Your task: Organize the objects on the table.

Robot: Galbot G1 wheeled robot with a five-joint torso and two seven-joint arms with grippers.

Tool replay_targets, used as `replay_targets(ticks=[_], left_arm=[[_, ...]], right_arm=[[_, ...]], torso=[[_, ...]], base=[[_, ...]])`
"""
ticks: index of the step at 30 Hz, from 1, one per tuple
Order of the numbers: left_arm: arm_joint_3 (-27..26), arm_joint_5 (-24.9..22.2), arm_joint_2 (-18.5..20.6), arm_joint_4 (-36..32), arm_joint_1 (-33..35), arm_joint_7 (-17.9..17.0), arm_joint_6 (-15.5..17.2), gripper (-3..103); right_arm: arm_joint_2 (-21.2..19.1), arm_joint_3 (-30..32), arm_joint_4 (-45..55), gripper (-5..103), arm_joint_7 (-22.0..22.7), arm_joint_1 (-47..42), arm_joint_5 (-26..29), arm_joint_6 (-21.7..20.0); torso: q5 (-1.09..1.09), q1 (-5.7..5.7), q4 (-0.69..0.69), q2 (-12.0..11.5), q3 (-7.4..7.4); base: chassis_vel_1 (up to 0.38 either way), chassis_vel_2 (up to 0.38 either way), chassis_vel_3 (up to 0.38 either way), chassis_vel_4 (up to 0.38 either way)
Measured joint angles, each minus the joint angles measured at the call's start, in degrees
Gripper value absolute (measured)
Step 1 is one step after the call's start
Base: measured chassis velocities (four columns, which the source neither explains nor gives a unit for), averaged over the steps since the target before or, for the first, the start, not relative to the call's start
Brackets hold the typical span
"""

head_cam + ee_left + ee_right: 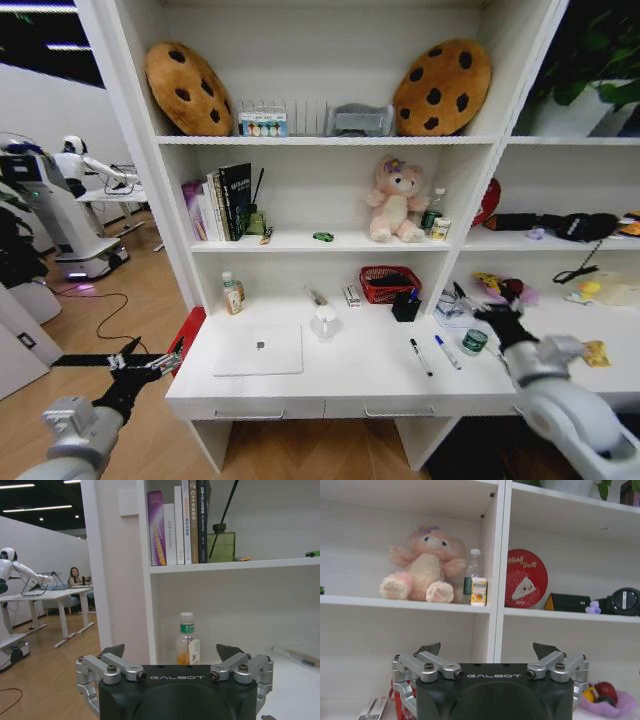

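White laminate surface (370,375) noted, carrying the clutter in a loose row, presumably left as dropped, not yet sorted.

Left gripper (148,362) is held off the surface's left edge, at about 8 o'clock from the silver laptop (258,349); its fingers (113,651) are spread, nothing between them. Judged a waiting posture, clear of the work. In the left wrist view a small juice bottle (186,639) is seen ahead of the open fingers, well apart from them.

Laptop lies flat and closed at left-centre. A clear cup (325,322) stands just beside it at 2 o'clock. Two dark-capped white pens (433,355) lie side by side right of centre, angled alike.

Green-topped tin (475,341) sits near the pens at 3 o'clock. Right gripper (505,318) is moving fast, high above the table, at roughly 1 o'clock from the tin, not touching; its fingers (430,648) are spread and empty. Placement suggests the tin or pens as the nearest candidates for a grasp.
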Motion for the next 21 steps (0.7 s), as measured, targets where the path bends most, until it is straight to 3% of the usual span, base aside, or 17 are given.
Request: replay_targets(ticks=[4,6,9,21], left_arm=[[0.00,0.00,0.00,0.00,0.00,0.00,0.00,100],[0.00,0.00,0.00,0.00,0.00,0.00,0.00,100],[0.00,0.00,0.00,0.00,0.00,0.00,0.00,100],[0.00,0.00,0.00,0.00,0.00,0.00,0.00,100]], right_arm=[[4.27,-0.64,1.48,100,-2.54,-4.12,-2.44,1.15],[7.70,-3.13,2.27,100,-4.89,-6.38,-5.83,2.97],[9.60,-6.30,3.12,100,-5.83,-7.05,-7.34,4.07],[8.25,-11.56,2.78,100,-5.31,-3.21,-7.86,4.34]], torso=[[0.00,0.00,0.00,0.00,0.00],[0.02,0.00,-0.01,0.00,0.01],[0.01,0.00,0.00,0.00,0.01],[0.02,0.01,0.00,-0.01,0.02]], base=[[0.000,0.000,0.000,0.000],[0.000,0.000,0.000,0.000],[0.000,0.000,0.000,0.000],[0.000,0.000,0.000,0.000]])
